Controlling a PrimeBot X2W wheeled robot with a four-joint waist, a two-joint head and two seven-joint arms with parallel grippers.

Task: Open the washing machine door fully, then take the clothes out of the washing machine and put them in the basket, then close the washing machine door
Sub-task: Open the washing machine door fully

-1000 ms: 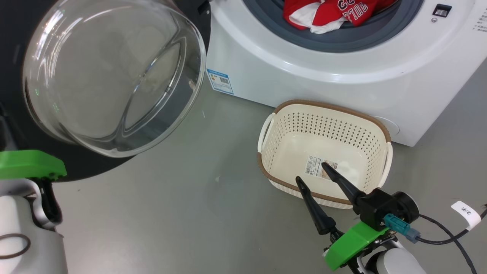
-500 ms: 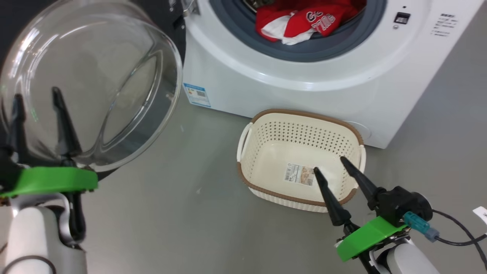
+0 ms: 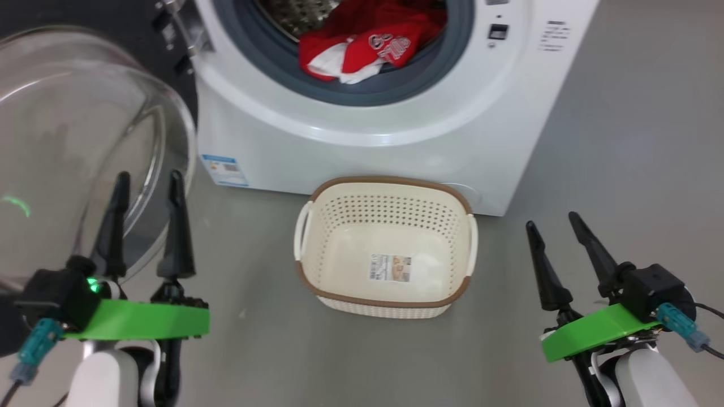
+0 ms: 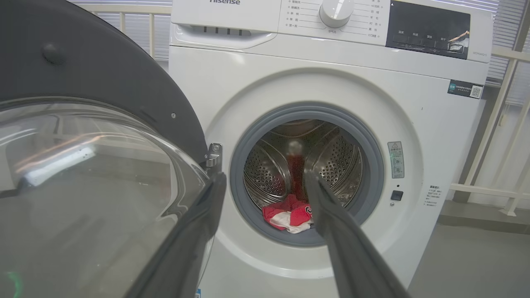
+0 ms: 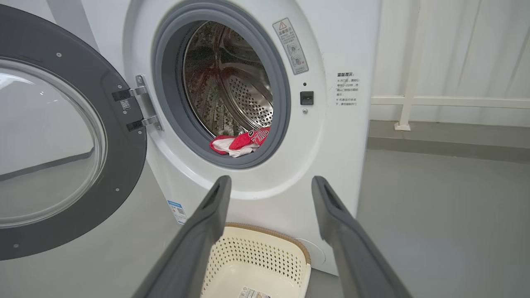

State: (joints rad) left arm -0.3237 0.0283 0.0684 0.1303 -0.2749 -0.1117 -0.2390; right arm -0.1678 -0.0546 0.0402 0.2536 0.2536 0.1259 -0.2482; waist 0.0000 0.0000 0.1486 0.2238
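Right gripper (image 3: 550,219), spread, apparently cleared basket (image 3: 390,179).

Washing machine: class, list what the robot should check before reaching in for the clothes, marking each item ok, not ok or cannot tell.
1. Washing machine door swung wide, clear of the opening: ok.
2. Door at its full stop: cannot tell.
3. Clothes lying at the drum mouth, in sight: ok.
4. Basket upright and empty on the floor before the washing machine: ok.
5. Left end effector open, holding nothing: ok.
6. Right end effector open, holding nothing: ok.
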